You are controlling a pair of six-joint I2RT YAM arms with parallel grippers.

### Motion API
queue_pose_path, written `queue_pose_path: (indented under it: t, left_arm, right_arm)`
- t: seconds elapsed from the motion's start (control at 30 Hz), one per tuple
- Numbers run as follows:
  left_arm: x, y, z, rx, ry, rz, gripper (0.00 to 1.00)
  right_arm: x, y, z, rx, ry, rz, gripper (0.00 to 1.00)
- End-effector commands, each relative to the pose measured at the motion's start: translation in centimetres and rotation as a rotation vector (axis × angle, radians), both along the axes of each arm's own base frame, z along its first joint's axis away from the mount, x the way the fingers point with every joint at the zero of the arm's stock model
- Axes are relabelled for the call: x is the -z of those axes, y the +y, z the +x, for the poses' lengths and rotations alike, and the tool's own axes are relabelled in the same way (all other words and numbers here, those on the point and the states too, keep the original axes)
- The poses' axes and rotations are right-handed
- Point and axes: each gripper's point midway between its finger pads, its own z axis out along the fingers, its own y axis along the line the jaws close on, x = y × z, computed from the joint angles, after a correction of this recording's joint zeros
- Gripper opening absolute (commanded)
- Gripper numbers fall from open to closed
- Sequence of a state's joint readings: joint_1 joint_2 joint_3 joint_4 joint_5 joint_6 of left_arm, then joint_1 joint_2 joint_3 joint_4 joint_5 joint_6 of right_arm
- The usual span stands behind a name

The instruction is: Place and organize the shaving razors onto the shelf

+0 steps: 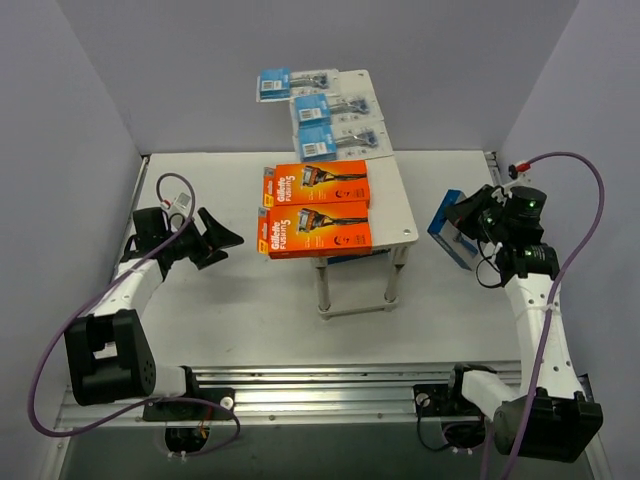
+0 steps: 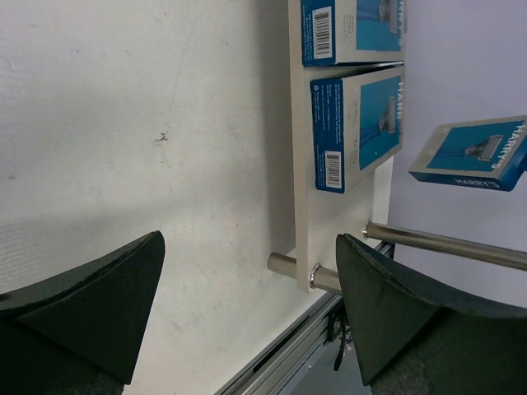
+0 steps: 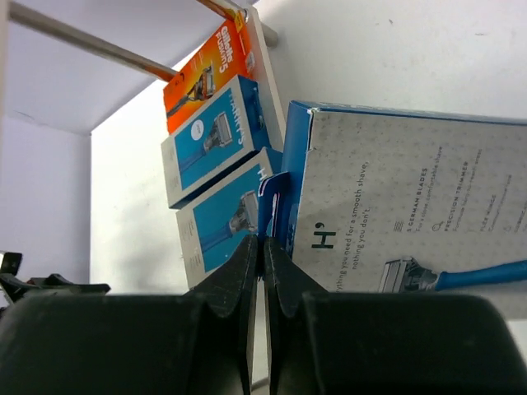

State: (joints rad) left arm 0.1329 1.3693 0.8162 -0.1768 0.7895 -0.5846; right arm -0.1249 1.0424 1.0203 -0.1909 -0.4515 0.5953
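Note:
The shelf stands mid-table. Its top holds three clear blister packs with blue cards at the far end and two orange razor boxes at the near end. My right gripper hangs right of the shelf, shut on the hang tab of a blue-and-white razor box; the right wrist view shows that box pinched at my gripper. Two more blue boxes lie on the lower tier; the left wrist view also shows them. My left gripper is open and empty left of the shelf, as the left wrist view shows.
The shelf's thin metal legs stand on the white table. An aluminium rail runs along the near edge. Grey walls close in the back and both sides. The held box also shows in the left wrist view.

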Motion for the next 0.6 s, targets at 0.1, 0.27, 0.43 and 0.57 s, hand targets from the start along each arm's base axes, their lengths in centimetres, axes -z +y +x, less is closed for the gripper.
queue_pose_path:
  t: [0.1, 0.27, 0.43, 0.57]
  left_arm:
    - [-2.3, -0.9, 1.2, 0.053, -0.085, -0.056, 0.94]
    - [-4.7, -2.3, 2.1, 0.064, -0.122, -0.063, 0.94]
    - [-5.7, -3.8, 2.5, 0.115, -0.153, -0.011, 0.94]
    - [-3.5, -3.8, 2.0, 0.133, -0.119, 0.001, 0.94]
  right_arm:
    - [5.4, -0.3, -1.1, -0.001, 0.112, 0.000, 0.00]
    - [6.7, -0.3, -1.2, -0.007, 0.128, -0.007, 0.00]
    - [5.6, 0.1, -0.4, -0.022, 0.096, 0.018, 0.00]
    - [5.4, 0.1, -0.1, -0.027, 0.095, 0.023, 0.00]
